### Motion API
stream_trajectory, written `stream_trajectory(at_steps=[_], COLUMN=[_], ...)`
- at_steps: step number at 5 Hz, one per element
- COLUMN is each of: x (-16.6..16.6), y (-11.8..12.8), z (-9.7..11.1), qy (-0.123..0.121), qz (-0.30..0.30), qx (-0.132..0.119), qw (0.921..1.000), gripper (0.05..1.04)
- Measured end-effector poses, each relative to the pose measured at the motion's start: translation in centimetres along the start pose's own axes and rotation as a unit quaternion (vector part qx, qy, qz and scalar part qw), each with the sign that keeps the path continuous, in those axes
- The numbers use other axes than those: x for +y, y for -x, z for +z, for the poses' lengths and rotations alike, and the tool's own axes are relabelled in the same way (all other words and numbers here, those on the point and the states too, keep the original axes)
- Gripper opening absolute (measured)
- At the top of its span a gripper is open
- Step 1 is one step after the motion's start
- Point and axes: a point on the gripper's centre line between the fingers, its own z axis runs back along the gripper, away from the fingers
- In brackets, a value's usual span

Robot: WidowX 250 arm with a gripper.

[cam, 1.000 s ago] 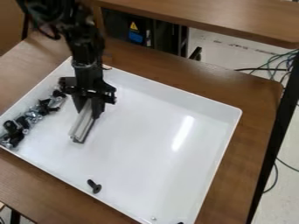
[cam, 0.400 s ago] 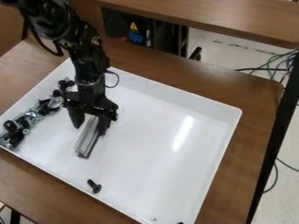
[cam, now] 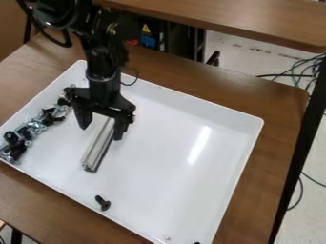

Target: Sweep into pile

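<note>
Camera view, from where I'm standing: a brown table [cam: 283, 97] sits beneath the white tray [cam: 204, 107]. Over the tray's upper-left part hangs the black gripper [cam: 100, 134], fingers spread wide. Mixed screws and fittings [cam: 35, 125] line the tray's left side. Inside the tray, a metal bar [cam: 98, 147] slants beside one finger, perhaps touching it. Near the tray's lower-left edge lies a dark screw [cam: 102, 203].

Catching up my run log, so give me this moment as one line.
gripper: open, over tray | metal bar: lying in tray | hardware: along tray wall | black bolt: apart from hardware
</note>
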Motion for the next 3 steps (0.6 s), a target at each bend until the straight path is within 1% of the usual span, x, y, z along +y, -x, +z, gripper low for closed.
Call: stream_trajectory(at_steps=[1, 2, 3], x=[-1.5, -4.7, -8.0], y=[0.4, 0.9, 1.7], z=[2.0, 2.8, 3.0], qy=[-0.029, -0.045, -0.022], qz=[-0.018, -0.066, -0.121], qx=[-0.023, -0.041, -0.04], qw=[0.9992, 0.996, 0.9916], gripper=[0.997, 0.999, 0.999])
